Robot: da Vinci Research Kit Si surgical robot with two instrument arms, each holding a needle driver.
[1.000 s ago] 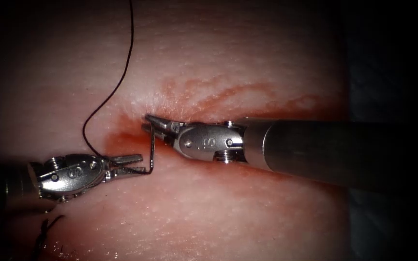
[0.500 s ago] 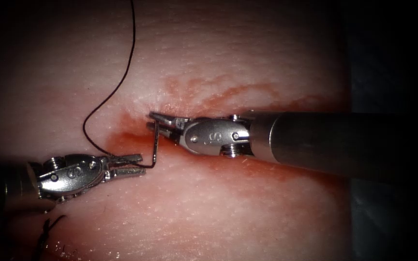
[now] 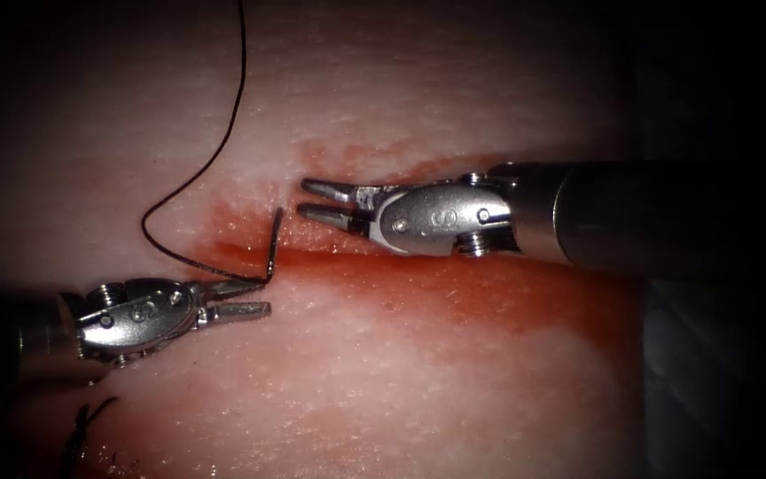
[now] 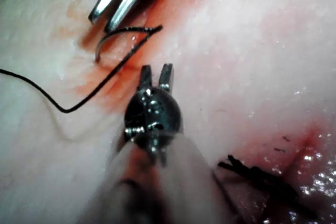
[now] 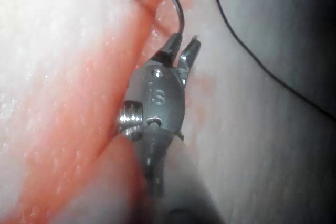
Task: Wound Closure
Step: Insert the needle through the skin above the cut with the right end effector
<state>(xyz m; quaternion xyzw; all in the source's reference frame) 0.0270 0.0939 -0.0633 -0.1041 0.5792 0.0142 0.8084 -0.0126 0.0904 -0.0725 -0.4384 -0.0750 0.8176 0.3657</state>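
Note:
The tissue (image 3: 418, 372) carries a red-stained cut (image 3: 418, 266) running across the endoscope view. The curved needle (image 3: 272, 244) stands at the cut's left end, held by neither tool; I cannot tell whether an end sits in the tissue. Dark thread (image 3: 223, 133) runs from its lower end in a loop to the left and then upward. My left tool (image 3: 246, 299) is open, its upper jaw a short gap from the needle's lower end. My right tool (image 3: 305, 200) is open and holds nothing, a short gap to the right of the needle's upper end. The needle (image 4: 126, 38) lies ahead of the left tool (image 4: 156, 73). The needle (image 5: 176, 6) also lies just beyond the right tool (image 5: 182, 45).
Red fluid (image 3: 489, 302) spreads over the tissue along and below the cut. Dark cut thread ends (image 3: 90, 421) of an earlier stitch sit at the lower left, seen too as thread ends (image 4: 257, 174). The right tool's shaft (image 3: 631, 213) lies over the cut's right half.
My right tool has let go of the needle's upper end and drawn back up and to the right. The needle has tipped slightly left. The left tool has stayed near its lower end.

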